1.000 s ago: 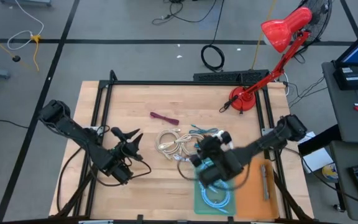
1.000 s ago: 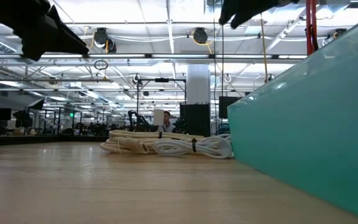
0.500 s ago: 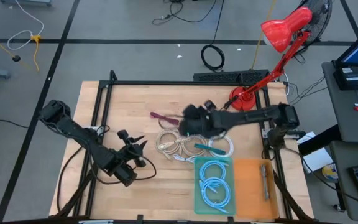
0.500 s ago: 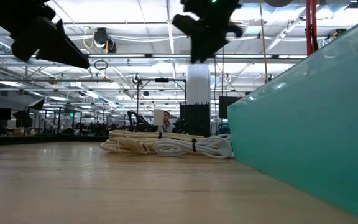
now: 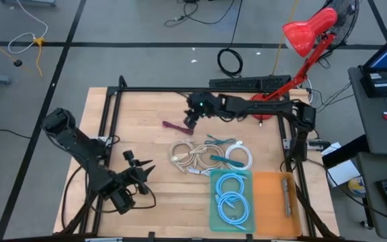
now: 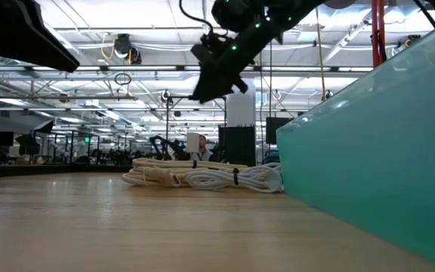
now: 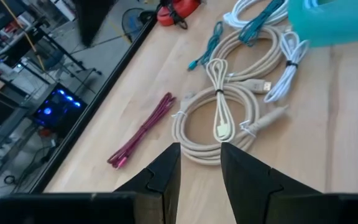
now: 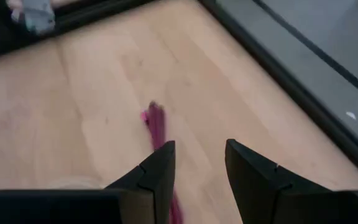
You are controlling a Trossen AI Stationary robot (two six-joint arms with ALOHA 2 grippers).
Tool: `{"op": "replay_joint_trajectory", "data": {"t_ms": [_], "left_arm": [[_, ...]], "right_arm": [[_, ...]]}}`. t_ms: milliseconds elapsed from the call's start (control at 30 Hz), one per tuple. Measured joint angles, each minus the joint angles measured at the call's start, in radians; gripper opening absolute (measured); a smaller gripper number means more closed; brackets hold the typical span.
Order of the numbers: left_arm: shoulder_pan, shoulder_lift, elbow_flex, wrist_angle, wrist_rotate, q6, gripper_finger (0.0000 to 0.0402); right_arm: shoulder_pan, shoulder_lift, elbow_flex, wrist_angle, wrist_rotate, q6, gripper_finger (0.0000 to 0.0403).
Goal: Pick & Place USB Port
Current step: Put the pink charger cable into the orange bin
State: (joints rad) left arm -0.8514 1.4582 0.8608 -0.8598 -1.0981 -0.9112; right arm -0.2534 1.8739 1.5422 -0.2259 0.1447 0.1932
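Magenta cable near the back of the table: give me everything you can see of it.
The magenta cable is a thin cord folded into a narrow, straight bundle, apparently plastic-jacketed. It lies flat and slanted on the bare wood table, apart from the beige coils nearer the front. Nothing touches it. The right hand hangs well above the table, by the cable's right end, fingers parted and empty; in the right wrist view the cable runs behind the left finger. Its connectors are too small to make out.

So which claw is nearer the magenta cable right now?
The right. The right claw hangs well above the table, by the magenta cable's right end, fingers apart and empty. The left claw is over the near left part of the table, well away from it.
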Motion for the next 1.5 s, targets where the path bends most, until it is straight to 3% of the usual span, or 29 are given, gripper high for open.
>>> {"op": "replay_joint_trajectory", "data": {"t_ms": [267, 633, 1500], "left_arm": [[-0.007, 0.0, 0.0, -0.001, -0.017, 0.009, 0.0118], [-0.011, 0.0, 0.0, -0.003, -0.02, 0.018, 0.0118], [-0.013, 0.0, 0.0, -0.003, -0.041, 0.017, 0.0118]], "right_arm": [[-0.033, 0.123, 0.003, 0.092, -0.103, 0.005, 0.013], [0.001, 0.236, 0.005, 0.123, -0.096, 0.032, 0.013], [0.04, 0.257, 0.002, 0.117, -0.071, 0.053, 0.013]]}}
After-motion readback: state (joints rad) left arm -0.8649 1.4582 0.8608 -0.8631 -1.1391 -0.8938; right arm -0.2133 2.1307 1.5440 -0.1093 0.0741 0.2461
